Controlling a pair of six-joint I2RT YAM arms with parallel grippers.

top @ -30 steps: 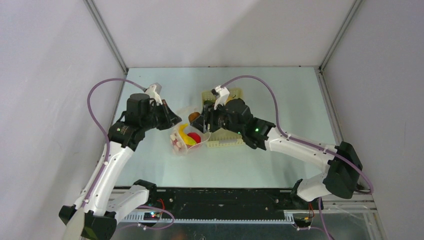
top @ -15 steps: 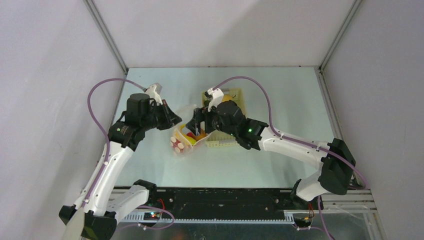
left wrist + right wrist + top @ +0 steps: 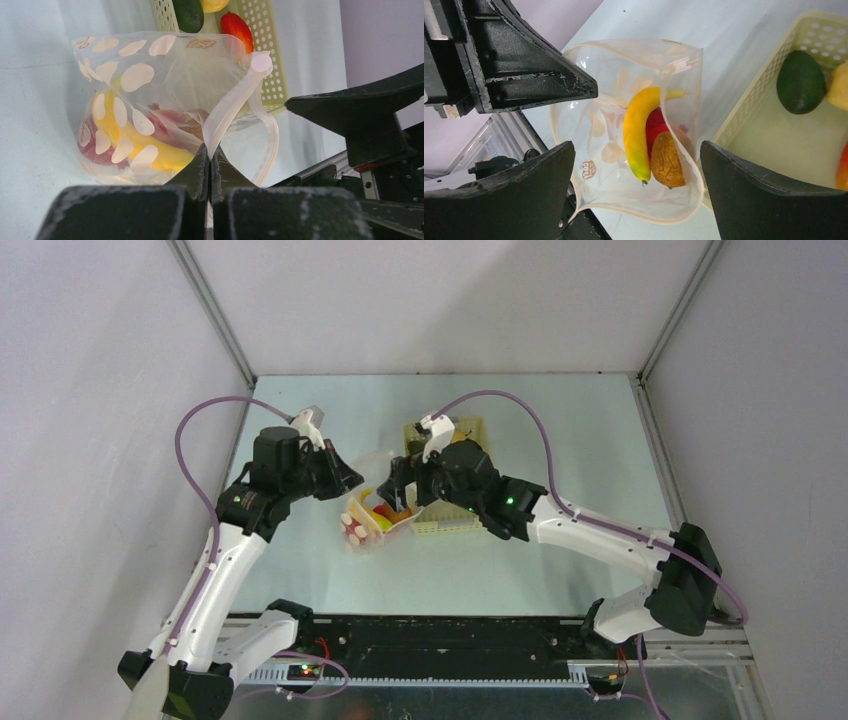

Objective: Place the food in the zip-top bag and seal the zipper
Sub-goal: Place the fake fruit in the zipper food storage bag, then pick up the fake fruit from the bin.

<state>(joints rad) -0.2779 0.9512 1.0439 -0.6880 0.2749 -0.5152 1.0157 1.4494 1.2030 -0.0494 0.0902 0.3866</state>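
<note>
Left fingers [image 3: 196,170] are clamped tight on the zipper [image 3: 231,105], pinching that white strip so the zip-top bag [image 3: 150,60] stands with its mouth gaping; right fingers [image 3: 769,195] are spread wide with nothing in them, hanging right over the bag's mouth; inside the bag so far: the banana [image 3: 638,135], a red fruit [image 3: 655,125] under it and a brownish piece [image 3: 667,160] touching both; just beside the bag sits the basket [image 3: 744,115], with a dark green piece [image 3: 800,82], a yellow piece [image 3: 838,85] and a red piece [image 3: 237,30] in it; both sit on the bench [image 3: 560,410]; I'd call the loading roughly halfway, and the zipper isn't sealed at all yet.
</note>
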